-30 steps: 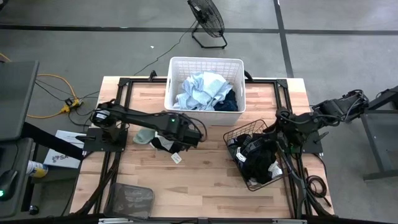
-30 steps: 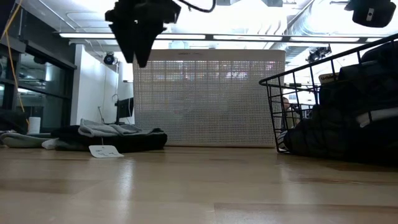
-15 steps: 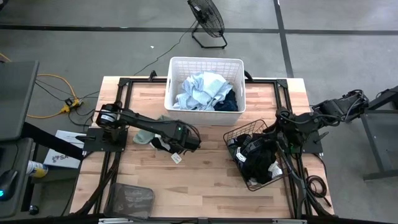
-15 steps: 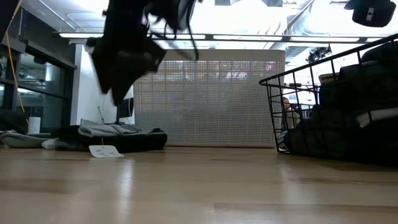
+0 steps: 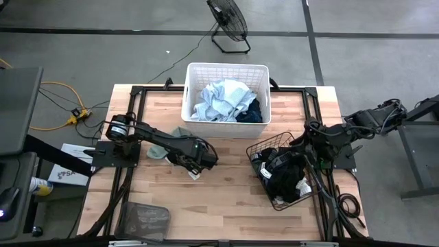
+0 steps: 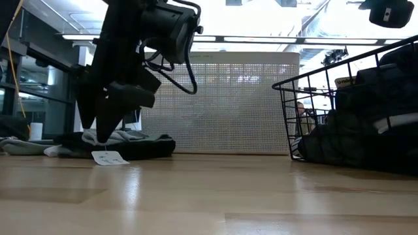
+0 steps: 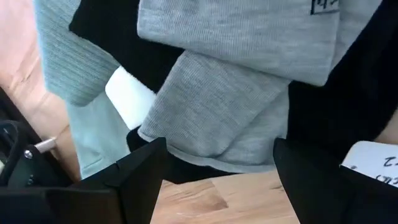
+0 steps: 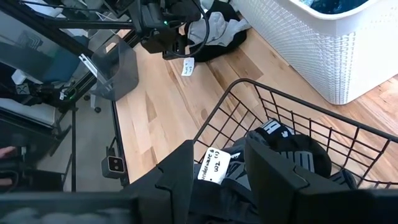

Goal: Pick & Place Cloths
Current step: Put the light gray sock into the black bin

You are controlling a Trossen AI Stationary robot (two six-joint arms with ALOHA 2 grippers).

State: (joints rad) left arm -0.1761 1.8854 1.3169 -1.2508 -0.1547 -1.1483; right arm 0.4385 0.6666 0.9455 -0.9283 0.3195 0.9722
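A pile of cloths (image 5: 173,155), black, grey and sage green, lies on the wood left of centre, with a white tag (image 6: 110,157) beside it. My left gripper (image 5: 194,162) points steeply down over the pile's near edge. It is open, with one finger on each side of a grey fold (image 7: 217,106). Light blue and navy cloths (image 5: 223,99) fill the white laundry basket (image 5: 226,66). Black cloths (image 5: 285,177) lie in the black wire basket (image 5: 259,147). My right gripper (image 8: 239,165) hangs open above that basket with nothing in it. My left gripper (image 7: 221,149) comes from above, its open fingers (image 7: 146,165) low at the near edge of the grey cloth (image 6: 114,136). I cannot tell whether they touch the cloth.
A dark mesh bin (image 5: 145,219) sits at the table's near left corner. A fan (image 5: 230,24) stands on the floor behind the table. Bare wood (image 5: 219,199) lies between the pile and the wire basket.
My left gripper has come down toward the cloth pile, shifting slightly toward the table's left and near edges and tipping a little. Its fingers have stayed open. The cloths have not moved.
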